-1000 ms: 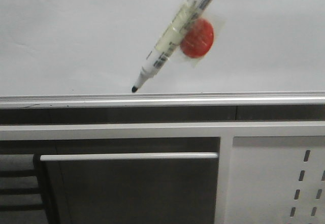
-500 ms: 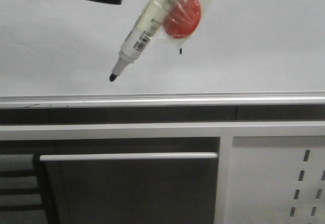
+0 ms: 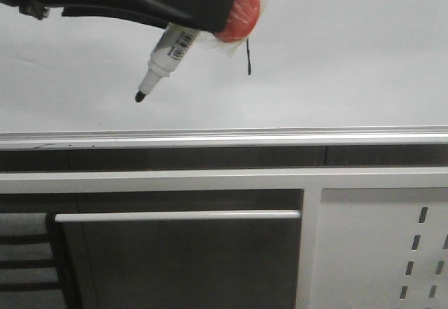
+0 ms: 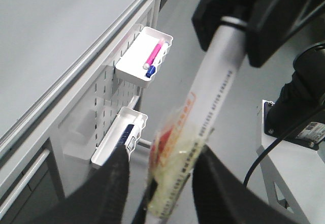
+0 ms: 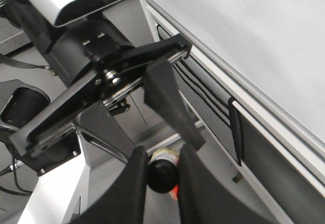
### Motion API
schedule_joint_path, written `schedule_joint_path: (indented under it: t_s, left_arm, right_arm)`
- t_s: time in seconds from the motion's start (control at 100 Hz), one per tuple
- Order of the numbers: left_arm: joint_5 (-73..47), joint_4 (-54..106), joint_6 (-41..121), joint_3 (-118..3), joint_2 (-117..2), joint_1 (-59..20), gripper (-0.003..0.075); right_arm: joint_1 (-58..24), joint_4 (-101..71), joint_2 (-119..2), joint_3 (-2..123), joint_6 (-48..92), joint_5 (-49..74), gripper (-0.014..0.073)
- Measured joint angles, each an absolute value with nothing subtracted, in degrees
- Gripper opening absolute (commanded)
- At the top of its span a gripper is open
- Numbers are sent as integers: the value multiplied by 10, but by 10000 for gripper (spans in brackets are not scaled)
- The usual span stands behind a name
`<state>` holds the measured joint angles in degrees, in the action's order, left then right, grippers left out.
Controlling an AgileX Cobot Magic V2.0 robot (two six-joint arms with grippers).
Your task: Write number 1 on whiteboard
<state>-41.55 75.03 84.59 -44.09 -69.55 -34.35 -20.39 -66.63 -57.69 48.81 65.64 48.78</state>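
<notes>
I see my left pincer (image 3: 175, 22) clamped on the marker (image 3: 164, 53), its long axis slanting toward seven o'clock, tip off the whiteboard (image 3: 350, 57), the number 1 (image 3: 248, 57) at its three o'clock, upper end hidden behind the black fingers; the right pincer's (image 5: 161, 176) grip I cannot tell.

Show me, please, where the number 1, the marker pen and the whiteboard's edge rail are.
number 1 (image 3: 248, 57): front view, middle of the stroke.
marker pen (image 3: 166, 53): front view, white barrel below the gripper.
whiteboard (image 3: 280, 138): front view, silver edge rail.

Glossy whiteboard (image 3: 350, 57), silver metal rail (image 3: 224, 138), matt perforated metal panel (image 3: 378, 253).
</notes>
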Motion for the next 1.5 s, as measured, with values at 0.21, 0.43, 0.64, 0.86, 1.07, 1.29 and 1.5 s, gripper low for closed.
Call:
schedule_joint_path:
  t_s: [0.21, 0.43, 0.64, 0.86, 1.07, 1.29, 1.5]
  left_arm:
    - [-429, 735, 862, -441, -695, -347, -20]
    - [-414, 729, 865, -441, -693, -350, -20]
    - [-295, 764, 852, -411, -652, -348, -21]
    - [-113, 934, 941, -355, -589, -356, -21]
    - [-38, 1021, 1054, -364, -616, -364, -20]
    - [-10, 1021, 1113, -421, -686, -366, -20]
    - [0, 1021, 1147, -466, -724, -369, -20]
  right_arm:
    - [-204, -667, -580, 488, 653, 489, -29]
    - [-194, -633, -580, 490, 618, 482, 218]
    - [-133, -598, -580, 490, 582, 480, 377]
    - [-85, -594, -580, 490, 561, 487, 377]
    - [-81, -594, -580, 490, 560, 490, 377]
    - [-81, -594, -580, 490, 559, 490, 377]
    - [-81, -594, -580, 490, 559, 490, 377]
